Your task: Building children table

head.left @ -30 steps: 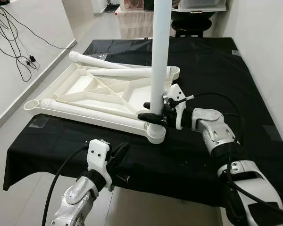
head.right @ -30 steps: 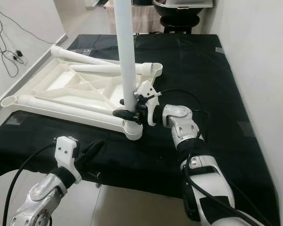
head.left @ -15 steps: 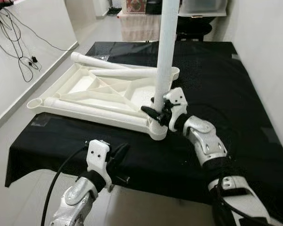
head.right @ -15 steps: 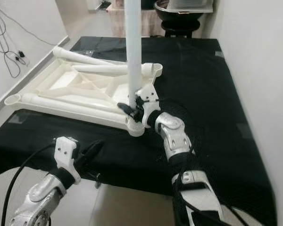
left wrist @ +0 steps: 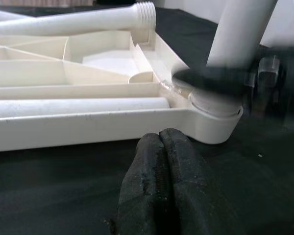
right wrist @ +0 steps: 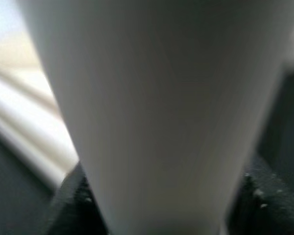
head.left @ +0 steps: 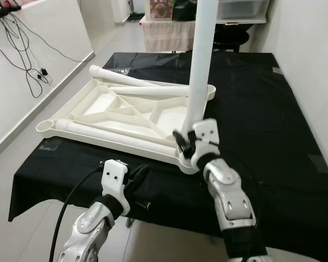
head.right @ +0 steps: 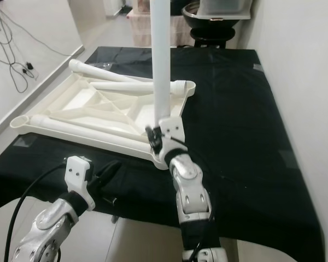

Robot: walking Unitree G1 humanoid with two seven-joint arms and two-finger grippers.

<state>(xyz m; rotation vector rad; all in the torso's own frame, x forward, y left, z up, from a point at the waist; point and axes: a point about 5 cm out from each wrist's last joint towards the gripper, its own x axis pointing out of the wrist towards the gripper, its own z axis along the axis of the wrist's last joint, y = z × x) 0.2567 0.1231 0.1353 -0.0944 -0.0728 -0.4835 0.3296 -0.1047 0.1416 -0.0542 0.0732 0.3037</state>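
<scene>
While the upturned white plastic tabletop [head.left: 120, 112] lies on the black-draped bench [head.left: 262, 98], your right gripper [head.left: 185, 143] grasps the upright white tube leg [head.left: 201, 71] just above its near corner socket. Your left gripper [left wrist: 159, 147] hovers clenched near the bench edge; 3 loose legs lie across the tabletop.

Black cloth [head.left: 273, 114], cables [head.left: 22, 49] beyond.

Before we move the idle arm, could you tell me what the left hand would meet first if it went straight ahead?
Probably the tabletop's near side rail, not the corner socket where the upright leg stands; the left hand points just beside it, and depth is unclear.
</scene>
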